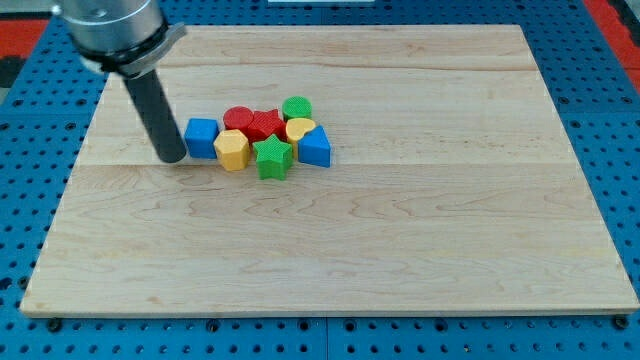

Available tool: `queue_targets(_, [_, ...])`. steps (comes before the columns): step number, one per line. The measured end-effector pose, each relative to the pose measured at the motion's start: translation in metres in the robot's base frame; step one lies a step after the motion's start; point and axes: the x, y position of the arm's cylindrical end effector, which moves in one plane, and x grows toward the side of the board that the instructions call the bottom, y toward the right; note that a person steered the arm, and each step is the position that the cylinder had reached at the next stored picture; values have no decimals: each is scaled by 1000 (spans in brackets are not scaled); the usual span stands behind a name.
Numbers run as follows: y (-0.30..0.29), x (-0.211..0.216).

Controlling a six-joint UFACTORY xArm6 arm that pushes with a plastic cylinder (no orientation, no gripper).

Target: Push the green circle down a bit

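The green circle (297, 108) sits at the top right of a tight cluster of blocks near the board's middle. Just below it is a yellow heart (299, 128). To its left lie a red circle (238, 119) and a red block (266, 124). A blue cube (202, 137) is at the cluster's left end, with a yellow hexagon (231, 150), a green star (272, 158) and a blue block (315, 148) along the bottom. My tip (172, 158) rests on the board just left of the blue cube, well left of the green circle.
The wooden board (400, 220) lies on a blue perforated table (620, 150). The rod's grey mount (115, 30) hangs over the board's top left corner.
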Motion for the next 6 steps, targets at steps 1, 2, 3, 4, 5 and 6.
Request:
queue_targets(1, [0, -18])
queue_targets(2, [9, -22])
queue_targets(3, [-48, -55])
queue_targets(4, [21, -110])
queue_targets(5, [151, -112])
queue_targets(6, [160, -77])
